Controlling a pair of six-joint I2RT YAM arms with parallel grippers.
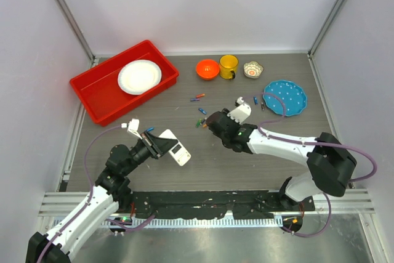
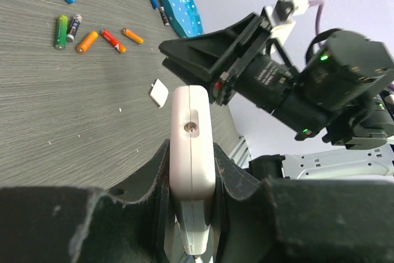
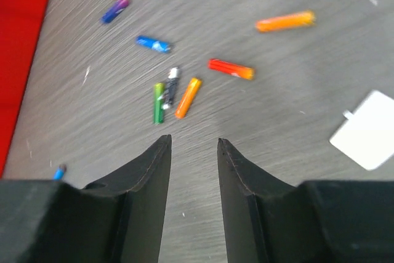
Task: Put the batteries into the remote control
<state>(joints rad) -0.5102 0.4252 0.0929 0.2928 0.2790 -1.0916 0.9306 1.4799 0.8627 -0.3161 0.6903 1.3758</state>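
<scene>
I find the batteries (image 1: 197, 97) strewn mid-way across the counter (image 1: 203, 177) (just ahead of the right end effector (image 3: 194, 141)); the remote control (image 1: 180, 154), in the left end effector (image 1: 165, 145), is left of them and nearer me, the tray (image 1: 92, 93) behind it, a plate (image 1: 140, 76) inside

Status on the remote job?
Left gripper shut on remote control. Right gripper open, empty, near loose batteries. Cover piece lies off to the side.

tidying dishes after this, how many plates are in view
2: a white round plate lies in the red plastic bin, far left; a blue dotted round plate sits on the table, far right. None looks hidden.
</scene>
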